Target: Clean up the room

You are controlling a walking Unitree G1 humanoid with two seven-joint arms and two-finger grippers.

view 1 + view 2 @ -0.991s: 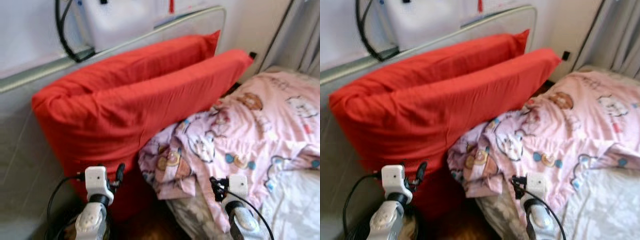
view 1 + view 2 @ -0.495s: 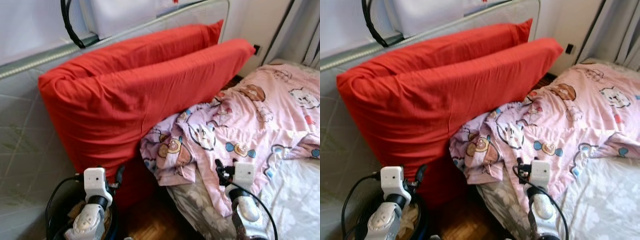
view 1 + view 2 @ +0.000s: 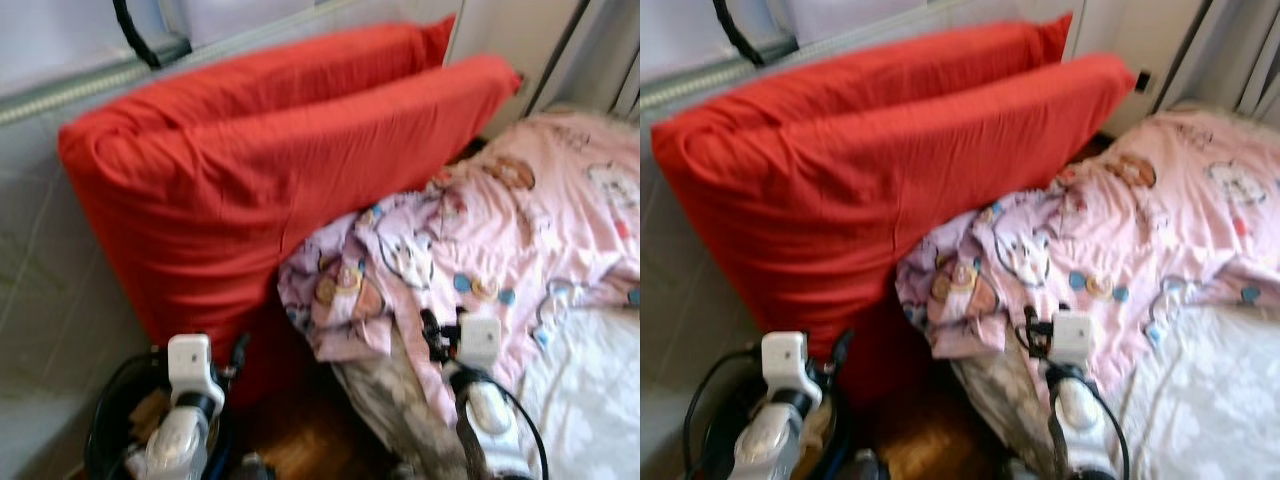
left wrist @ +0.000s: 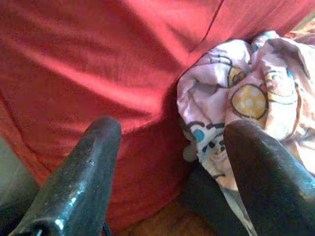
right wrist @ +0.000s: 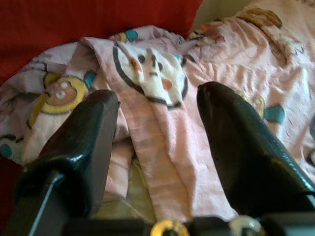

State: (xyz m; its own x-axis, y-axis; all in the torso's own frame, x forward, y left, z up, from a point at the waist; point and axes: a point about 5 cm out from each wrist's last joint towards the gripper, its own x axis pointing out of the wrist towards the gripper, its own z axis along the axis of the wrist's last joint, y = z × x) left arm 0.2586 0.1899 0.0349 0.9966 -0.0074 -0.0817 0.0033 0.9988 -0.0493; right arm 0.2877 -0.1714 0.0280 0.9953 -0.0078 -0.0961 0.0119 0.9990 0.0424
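Left eye view: black bin point(image 3: 110, 420) holds clutter; left pincer point(image 4: 170, 162), right pincer point(image 5: 157, 132) wide, empty.

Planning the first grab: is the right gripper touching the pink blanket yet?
Apart. In the right wrist view the right gripper has its jaws open with nothing between them, and the pink blanket lies beyond the fingertips, ungripped.

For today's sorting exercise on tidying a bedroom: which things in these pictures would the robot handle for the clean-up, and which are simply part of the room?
Part of the job:
- pink cartoon blanket, rumpled on the bed
- folded red mattress, standing against the upright mattress beside the bed
- left gripper and right gripper, both open, holding nothing

Just there:
- black cable
- grey curtain
- wooden floor
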